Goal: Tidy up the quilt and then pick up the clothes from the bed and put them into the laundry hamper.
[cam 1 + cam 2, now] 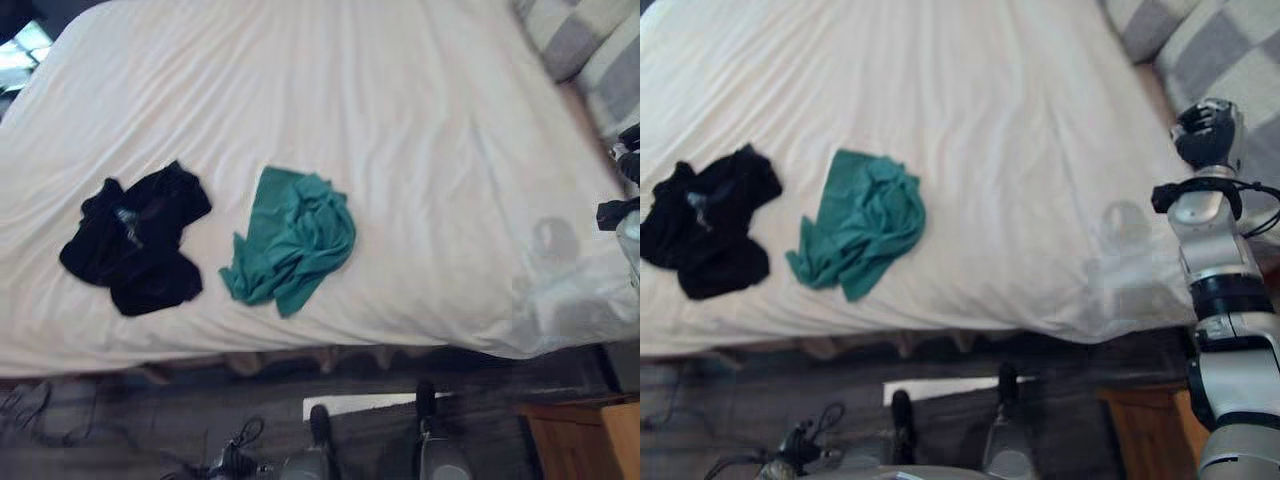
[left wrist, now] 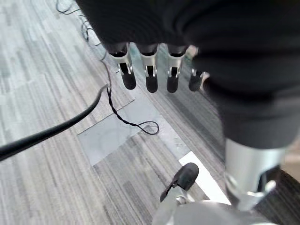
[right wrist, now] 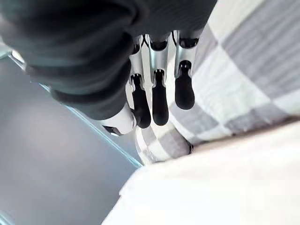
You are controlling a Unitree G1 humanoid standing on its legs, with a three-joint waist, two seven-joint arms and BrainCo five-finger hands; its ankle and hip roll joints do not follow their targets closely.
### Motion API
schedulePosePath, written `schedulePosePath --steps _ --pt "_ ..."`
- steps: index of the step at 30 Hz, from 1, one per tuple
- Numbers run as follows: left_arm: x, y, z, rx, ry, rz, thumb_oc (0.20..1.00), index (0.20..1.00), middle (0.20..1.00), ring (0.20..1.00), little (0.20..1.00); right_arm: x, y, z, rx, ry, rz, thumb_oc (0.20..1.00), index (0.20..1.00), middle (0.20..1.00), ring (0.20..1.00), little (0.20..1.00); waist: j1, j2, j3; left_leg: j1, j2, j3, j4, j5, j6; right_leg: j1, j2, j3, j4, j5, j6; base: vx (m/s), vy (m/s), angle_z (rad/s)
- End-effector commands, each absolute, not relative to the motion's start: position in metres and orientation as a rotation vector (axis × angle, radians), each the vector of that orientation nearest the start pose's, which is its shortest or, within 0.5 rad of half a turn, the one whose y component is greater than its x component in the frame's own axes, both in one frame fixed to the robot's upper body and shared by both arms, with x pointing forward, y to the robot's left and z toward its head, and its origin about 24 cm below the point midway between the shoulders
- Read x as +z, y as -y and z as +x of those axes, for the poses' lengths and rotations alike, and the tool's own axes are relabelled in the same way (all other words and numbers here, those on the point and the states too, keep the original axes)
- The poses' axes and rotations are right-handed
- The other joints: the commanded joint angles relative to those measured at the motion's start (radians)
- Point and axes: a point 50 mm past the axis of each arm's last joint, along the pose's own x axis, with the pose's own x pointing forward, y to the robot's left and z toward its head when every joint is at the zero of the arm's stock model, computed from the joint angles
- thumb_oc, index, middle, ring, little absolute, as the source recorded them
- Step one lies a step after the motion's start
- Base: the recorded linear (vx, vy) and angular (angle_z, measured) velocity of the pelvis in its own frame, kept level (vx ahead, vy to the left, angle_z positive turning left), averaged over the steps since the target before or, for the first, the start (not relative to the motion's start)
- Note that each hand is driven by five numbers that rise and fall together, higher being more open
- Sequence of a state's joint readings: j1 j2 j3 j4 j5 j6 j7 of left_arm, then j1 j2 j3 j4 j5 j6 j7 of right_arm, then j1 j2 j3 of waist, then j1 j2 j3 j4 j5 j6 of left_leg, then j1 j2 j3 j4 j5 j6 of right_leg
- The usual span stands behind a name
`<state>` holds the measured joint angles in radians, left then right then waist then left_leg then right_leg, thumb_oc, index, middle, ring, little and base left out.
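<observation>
A crumpled black garment [image 1: 135, 240] lies on the white bed sheet [image 1: 400, 120] near the front left. To its right, apart from it, lies a bunched green garment [image 1: 293, 238]. Grey-and-white checked pillows are at the bed's far right corner. My right hand [image 1: 1206, 132] is raised at the bed's right side, near those pillows. In the right wrist view its fingers [image 3: 159, 98] are straight, with the checked pillows [image 3: 253, 79] past them and nothing held. My left hand [image 2: 151, 70] hangs over the floor with relaxed fingers, empty.
The bed's front edge [image 1: 300, 345] runs across the lower part of the eye views, with dark floor below it. A wooden cabinet [image 1: 585, 440] stands at the lower right. Grey plank floor with a pale panel [image 2: 117, 131] lies under my left hand.
</observation>
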<state>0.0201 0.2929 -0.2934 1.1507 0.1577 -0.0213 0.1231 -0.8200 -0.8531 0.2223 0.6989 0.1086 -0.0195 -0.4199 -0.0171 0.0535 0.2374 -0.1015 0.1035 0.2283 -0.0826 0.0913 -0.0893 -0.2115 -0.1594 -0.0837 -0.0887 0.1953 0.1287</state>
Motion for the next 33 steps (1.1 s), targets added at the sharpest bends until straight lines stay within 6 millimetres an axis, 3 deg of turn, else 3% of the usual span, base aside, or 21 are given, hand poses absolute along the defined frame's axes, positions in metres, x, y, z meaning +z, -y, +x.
schedulePosePath --steps 1,4,6,7,8,11,12,13,14,15,16,17,18,20,22,26,27,28,29,31,33 --pt "-0.144 -0.253 0.127 -0.062 -1.068 0.678 1.0 1.0 1.0 1.0 1.0 0.266 0.31 0.363 -0.533 0.387 -0.589 0.2 0.2 0.2 0.2 0.2 0.012 -0.003 0.076 0.037 0.003 -0.026 -0.003 -0.066 -0.032 0.002 -0.02 0.005 0.092 -0.17 0.045 -0.05 0.007 -0.14" --pt "-0.143 -0.25 0.132 -0.065 -1.057 0.689 1.0 1.0 1.0 1.0 1.0 0.232 0.299 0.371 -0.478 0.297 -0.554 0.2 0.2 0.2 0.2 0.2 0.014 0.013 0.103 0.011 0.005 -0.021 0.006 -0.061 -0.032 -0.032 -0.02 0.008 0.12 -0.175 0.043 -0.05 -0.004 0.05" --pt "-0.142 -0.249 0.136 -0.049 -1.049 0.687 1.0 1.0 1.0 1.0 1.0 0.192 0.297 0.37 -0.466 0.19 -0.514 0.2 0.2 0.2 0.2 0.2 0.007 0.019 0.122 0.002 0.008 -0.021 0.018 -0.063 -0.028 -0.052 -0.018 0.011 0.153 -0.186 0.041 -0.06 -0.001 -0.06" --pt "-0.141 -0.25 0.14 -0.023 -1.041 0.679 1.0 1.0 1.0 1.0 1.0 0.134 0.301 0.357 -0.472 0.038 -0.464 0.2 0.2 0.2 0.2 0.2 -0.004 0.017 0.136 -0.009 0.011 -0.021 0.04 -0.073 -0.025 -0.069 -0.017 0.016 0.187 -0.198 0.039 -0.05 -0.004 -0.05" --pt "-0.141 -0.25 0.14 -0.023 -1.042 0.681 1.0 1.0 1.0 1.0 1.0 0.134 0.301 0.356 -0.472 0.036 -0.463 0.2 0.2 0.2 0.2 0.2 -0.002 0.016 0.134 -0.01 0.011 -0.021 0.042 -0.074 -0.024 -0.071 -0.018 0.016 0.188 -0.198 0.039 -0.05 0.003 -0.02" --pt "-0.138 -0.253 0.147 0.028 -1.028 0.663 1.0 1.0 1.0 1.0 1.0 0.054 0.313 0.313 -0.533 -0.177 -0.368 0.2 0.2 0.2 0.2 0.2 -0.025 0.008 0.15 -0.018 0.015 -0.025 0.086 -0.099 -0.019 -0.077 -0.019 0.017 0.22 -0.215 0.039 -0.02 0.009 0.01" --pt "-0.137 -0.257 0.146 0.057 -1.032 0.65 1.0 1.0 1.0 1.0 1.0 0.012 0.324 0.276 -0.582 -0.308 -0.336 0.2 0.2 0.2 0.2 0.2 -0.047 -0.002 0.155 -0.015 0.017 -0.028 0.114 -0.121 -0.016 -0.071 -0.02 0.017 0.232 -0.227 0.041 -0.04 0.008 0.05" --pt "-0.137 -0.257 0.146 0.057 -1.032 0.651 1.0 1.0 1.0 1.0 1.0 0.012 0.323 0.276 -0.582 -0.308 -0.336 0.2 0.2 0.2 0.2 0.2 -0.046 -0.003 0.153 -0.018 0.017 -0.027 0.114 -0.118 -0.016 -0.073 -0.02 0.018 0.23 -0.223 0.041 -0.01 0.018 0.13" --pt "-0.136 -0.259 0.145 0.065 -1.037 0.653 1.0 1.0 1.0 1.0 1.0 -0.003 0.329 0.258 -0.626 -0.357 -0.301 0.2 0.2 0.2 0.2 0.2 -0.059 -0.012 0.154 -0.014 0.016 -0.024 0.125 -0.13 -0.014 -0.069 -0.021 0.021 0.232 -0.226 0.042 0.01 0.05 0.05" --pt "-0.138 -0.261 0.139 0.072 -1.059 0.655 1.0 1.0 1.0 1.0 1.0 -0.032 0.339 0.221 -0.739 -0.458 -0.217 0.2 0.2 0.2 0.2 0.2 -0.087 -0.028 0.153 0.006 0.014 -0.014 0.141 -0.155 -0.01 -0.057 -0.021 0.029 0.24 -0.227 0.046 0.01 0.05 0.0" --pt "-0.138 -0.261 0.139 0.072 -1.059 0.656 1.0 1.0 1.0 1.0 1.0 -0.032 0.339 0.22 -0.739 -0.458 -0.216 0.2 0.2 0.2 0.2 0.2 -0.085 -0.029 0.151 0.003 0.014 -0.013 0.14 -0.152 -0.009 -0.059 -0.021 0.03 0.237 -0.223 0.045 0.05 0.109 -0.13" --pt "-0.141 -0.263 0.13 0.074 -1.09 0.658 1.0 1.0 1.0 1.0 1.0 -0.057 0.344 0.184 -0.832 -0.564 -0.137 0.2 0.2 0.2 0.2 0.2 -0.111 -0.038 0.141 0.039 0.01 0.002 0.14 -0.175 -0.004 -0.041 -0.02 0.039 0.237 -0.224 0.049 0.06 0.121 -0.15" --pt "-0.143 -0.264 0.124 0.074 -1.111 0.656 1.0 1.0 1.0 1.0 1.0 -0.07 0.346 0.164 -0.873 -0.629 -0.107 0.2 0.2 0.2 0.2 0.2 -0.124 -0.043 0.132 0.064 0.005 0.013 0.133 -0.183 -0.001 -0.027 -0.019 0.044 0.233 -0.221 0.053 0.1 0.222 -0.39" --pt "-0.147 -0.264 0.11 0.071 -1.153 0.649 1.0 1.0 1.0 1.0 1.0 -0.111 0.334 0.101 -0.937 -0.879 -0.014 0.2 0.2 0.2 0.2 0.2 -0.155 -0.057 0.079 0.15 -0.012 0.044 0.088 -0.191 0.011 0.032 -0.021 0.058 0.197 -0.198 0.065 0.09 0.217 -0.69" --pt "-0.147 -0.263 0.111 0.068 -1.149 0.645 1.0 1.0 1.0 1.0 1.0 -0.132 0.317 0.073 -0.872 -1.066 -0.047 0.2 0.2 0.2 0.2 0.2 -0.162 -0.072 0.047 0.196 -0.023 0.05 0.049 -0.19 0.02 0.067 -0.027 0.065 0.163 -0.178 0.076 0.0 0.17 -0.56" --pt "-0.147 -0.256 0.12 0.043 -1.12 0.641 1.0 1.0 1.0 1.0 1.0 -0.142 0.301 0.071 -0.749 -1.17 -0.083 0.2 0.2 0.2 0.2 0.2 -0.145 -0.088 0.019 0.228 -0.049 0.047 0.007 -0.181 0.035 0.084 -0.044 0.061 0.15 -0.144 0.098 -0.07 0.124 -0.13" --pt "-0.147 -0.254 0.121 0.03 -1.118 0.643 1.0 1.0 1.0 1.0 1.0 -0.144 0.296 0.075 -0.71 -1.176 -0.09 1.0 1.0 1.0 1.0 1.0 -0.142 -0.093 0.017 0.233 -0.056 0.042 -0.002 -0.177 0.04 0.077 -0.05 0.066 0.162 -0.121 0.109 -0.14 0.113 0.1" --pt "-0.147 -0.251 0.124 0.016 -1.109 0.641 1.0 1.0 1.0 1.0 1.0 -0.144 0.287 0.091 -0.602 -1.16 -0.136 1.0 1.0 1.0 1.0 1.0 -0.128 -0.093 0.022 0.222 -0.057 0.031 -0.005 -0.165 0.042 0.061 -0.04 0.065 0.21 -0.112 0.118 -0.11 0.066 0.16" --pt "-0.147 -0.251 0.124 0.016 -1.108 0.64 1.0 1.0 1.0 1.0 1.0 -0.144 0.287 0.091 -0.601 -1.159 -0.137 1.0 1.0 1.0 1.0 1.0 -0.129 -0.094 0.022 0.222 -0.057 0.03 -0.005 -0.165 0.042 0.059 -0.041 0.065 0.214 -0.114 0.118 -0.21 0.098 0.24" --pt "-0.145 -0.255 0.127 0.019 -1.097 0.641 1.0 1.0 1.0 1.0 1.0 -0.145 0.271 0.11 -0.456 -1.118 -0.2 1.0 1.0 1.0 1.0 1.0 -0.111 -0.067 0.028 0.197 -0.048 0.009 -0.005 -0.141 0.05 0.045 0.042 0.056 0.381 -0.22 0.078 -0.13 0.075 0.31" --pt "-0.144 -0.256 0.127 0.028 -1.095 0.632 1.0 1.0 1.0 1.0 1.0 -0.143 0.264 0.122 -0.388 -1.093 -0.236 1.0 1.0 1.0 1.0 1.0 -0.094 -0.073 0.033 0.192 -0.057 -0.002 0.0 -0.135 0.049 0.08 0.046 0.022 0.339 -0.249 0.061 0.0 -0.025 0.25"
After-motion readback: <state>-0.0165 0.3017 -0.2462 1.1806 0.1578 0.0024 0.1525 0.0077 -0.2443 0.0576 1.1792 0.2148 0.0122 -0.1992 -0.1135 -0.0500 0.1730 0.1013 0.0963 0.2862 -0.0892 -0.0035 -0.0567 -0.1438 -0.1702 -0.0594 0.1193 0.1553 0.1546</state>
